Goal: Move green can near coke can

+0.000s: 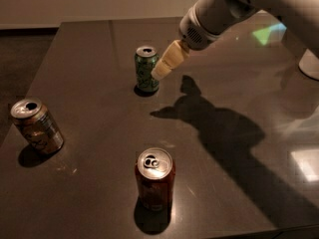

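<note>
1. Drink cans: three in all, each standing upright on its own and well apart from the others.
2. Of those three, one is the green can [146, 69], one is the coke can [155, 179], and one is a gold-tan can [36, 126].
3. Open can tops with a visible mouth hole: three, one per can.
4. Tabletop [99, 108]: one, dark and glossy, carrying all three cans.
5. Robot arm [234, 9]: one, white, coming in from the upper right.
6. Gripper [162, 69]: one, pale, hanging just beside the green can on its right.
7. White object [311, 63] cut off at the right edge: one, unidentifiable.
</note>
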Action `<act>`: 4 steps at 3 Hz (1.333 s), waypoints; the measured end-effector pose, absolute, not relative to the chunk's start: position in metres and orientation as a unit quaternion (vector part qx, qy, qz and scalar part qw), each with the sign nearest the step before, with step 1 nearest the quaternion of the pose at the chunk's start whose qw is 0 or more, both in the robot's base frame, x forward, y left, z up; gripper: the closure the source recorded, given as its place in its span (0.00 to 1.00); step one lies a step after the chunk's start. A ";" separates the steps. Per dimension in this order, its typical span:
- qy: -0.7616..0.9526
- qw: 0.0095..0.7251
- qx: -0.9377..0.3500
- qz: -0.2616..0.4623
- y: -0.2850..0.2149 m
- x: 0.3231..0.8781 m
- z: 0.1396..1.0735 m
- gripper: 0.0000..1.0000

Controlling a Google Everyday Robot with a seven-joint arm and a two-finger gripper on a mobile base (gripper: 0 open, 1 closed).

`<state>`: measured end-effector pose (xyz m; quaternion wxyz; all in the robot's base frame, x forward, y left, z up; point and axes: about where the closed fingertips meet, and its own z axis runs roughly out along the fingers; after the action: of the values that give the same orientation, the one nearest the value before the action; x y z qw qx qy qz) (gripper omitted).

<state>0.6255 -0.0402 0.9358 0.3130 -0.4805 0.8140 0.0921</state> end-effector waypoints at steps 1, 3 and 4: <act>0.805 0.313 -0.490 0.115 -0.019 0.630 0.926 0.00; 0.791 0.310 -0.509 0.137 0.011 0.643 0.912 0.00; 0.783 0.313 -0.517 0.147 0.020 0.645 0.912 0.13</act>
<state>0.6453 0.0197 0.9116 0.3127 -0.5168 0.7833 0.1471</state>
